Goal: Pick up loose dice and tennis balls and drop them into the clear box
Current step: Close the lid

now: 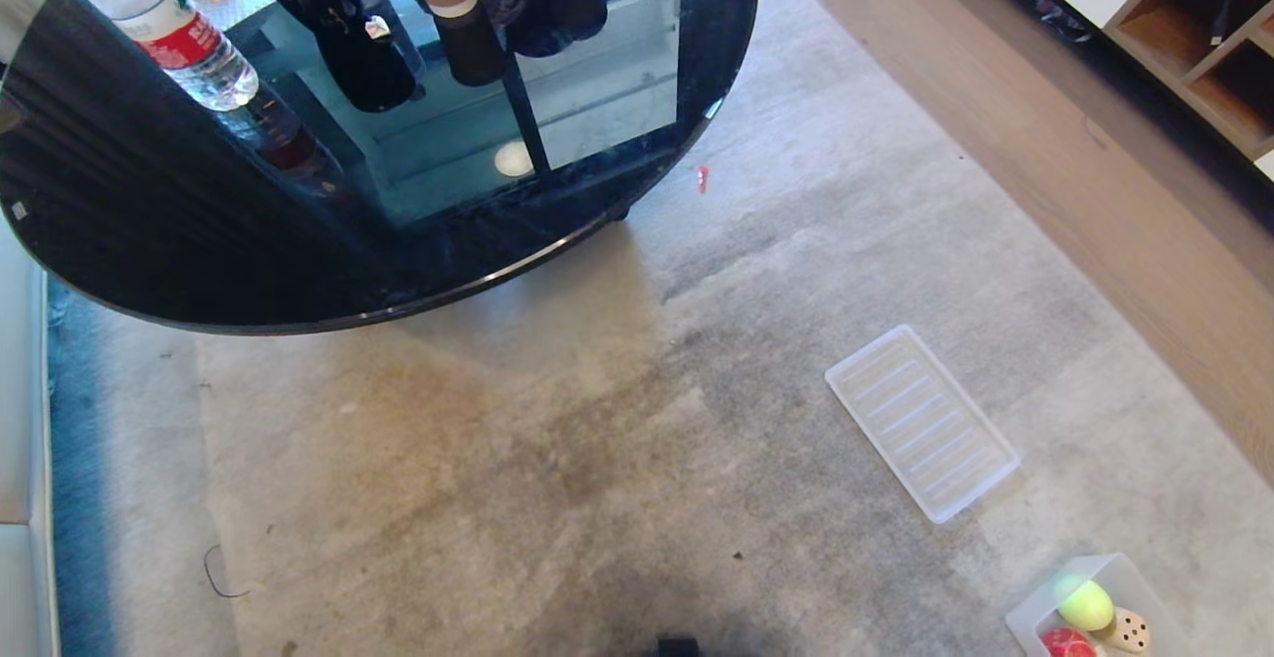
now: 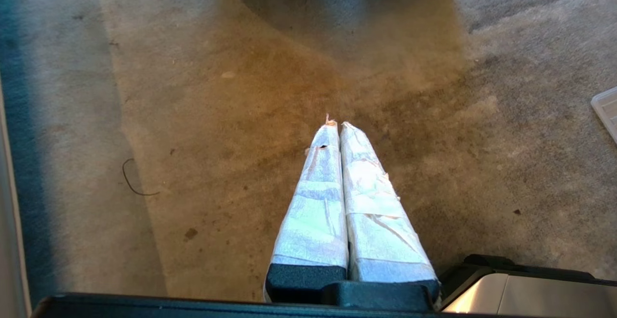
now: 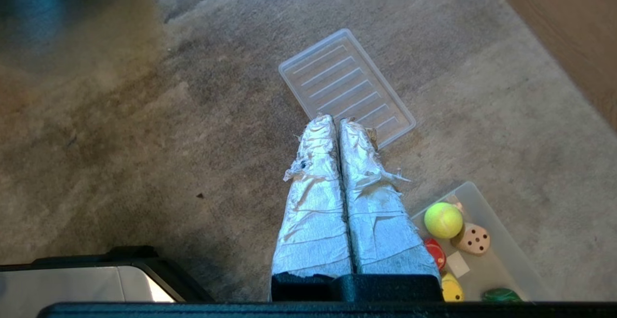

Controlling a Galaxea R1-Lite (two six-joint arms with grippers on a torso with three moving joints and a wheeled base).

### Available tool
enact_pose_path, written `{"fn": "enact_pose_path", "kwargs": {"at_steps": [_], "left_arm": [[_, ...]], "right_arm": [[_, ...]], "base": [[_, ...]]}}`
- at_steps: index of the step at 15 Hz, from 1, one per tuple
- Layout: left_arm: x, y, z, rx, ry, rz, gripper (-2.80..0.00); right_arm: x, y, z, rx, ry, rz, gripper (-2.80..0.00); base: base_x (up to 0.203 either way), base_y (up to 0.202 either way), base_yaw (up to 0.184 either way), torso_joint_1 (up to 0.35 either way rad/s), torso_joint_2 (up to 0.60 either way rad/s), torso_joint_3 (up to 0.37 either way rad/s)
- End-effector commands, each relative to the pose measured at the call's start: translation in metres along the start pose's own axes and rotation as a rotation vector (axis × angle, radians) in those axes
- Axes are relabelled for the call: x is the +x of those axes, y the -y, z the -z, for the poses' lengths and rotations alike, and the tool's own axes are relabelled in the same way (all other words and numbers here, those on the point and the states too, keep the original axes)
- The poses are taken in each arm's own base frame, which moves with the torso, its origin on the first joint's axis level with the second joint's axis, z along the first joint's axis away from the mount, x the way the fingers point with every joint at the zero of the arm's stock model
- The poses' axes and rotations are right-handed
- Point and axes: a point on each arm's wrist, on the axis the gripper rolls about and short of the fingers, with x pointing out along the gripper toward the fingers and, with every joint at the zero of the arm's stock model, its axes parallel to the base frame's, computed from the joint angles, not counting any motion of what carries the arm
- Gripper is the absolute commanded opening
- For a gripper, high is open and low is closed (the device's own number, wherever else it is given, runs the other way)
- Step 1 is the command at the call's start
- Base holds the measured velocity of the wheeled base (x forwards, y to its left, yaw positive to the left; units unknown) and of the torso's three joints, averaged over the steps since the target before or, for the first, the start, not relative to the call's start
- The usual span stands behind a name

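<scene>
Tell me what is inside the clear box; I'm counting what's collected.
The clear box holds one tennis ball, a beige die, and red, yellow and green toys partly cut off or hidden behind the right gripper.

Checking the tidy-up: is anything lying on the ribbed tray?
No, the ribbed tray lies bare on the carpet; the tennis ball and beige die sit in the clear box.

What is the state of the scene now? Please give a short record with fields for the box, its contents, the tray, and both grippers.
clear box: on the carpet, near the robot's right side
contents: tennis ball, beige die, red toy, yellow toy, green toy
ribbed tray: flat on the carpet, apart from the box, nothing on it
left gripper: jaws shut, holding nothing, over bare carpet
right gripper: jaws shut, holding nothing
glass table: water bottle stands on it
</scene>
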Motion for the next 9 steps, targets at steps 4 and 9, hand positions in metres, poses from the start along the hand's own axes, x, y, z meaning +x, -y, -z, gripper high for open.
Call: {"fn": "enact_pose_path", "kwargs": {"at_steps": [4, 9], "left_arm": [[0.0000, 0.0000, 0.0000, -0.001, 0.000, -0.001, -2.80], [0.0000, 0.0000, 0.0000, -0.003, 0.000, -0.001, -2.80]], "right_arm": [[0.0015, 0.0000, 0.0069, -0.001, -0.024, 0.000, -2.80], [0.0015, 0.0000, 0.0069, -0.001, -0.024, 0.000, -2.80]], "base": [[0.000, 0.000, 0.000, 0.001, 0.01, -0.198], [0.000, 0.000, 0.000, 0.003, 0.01, -0.200]]}}
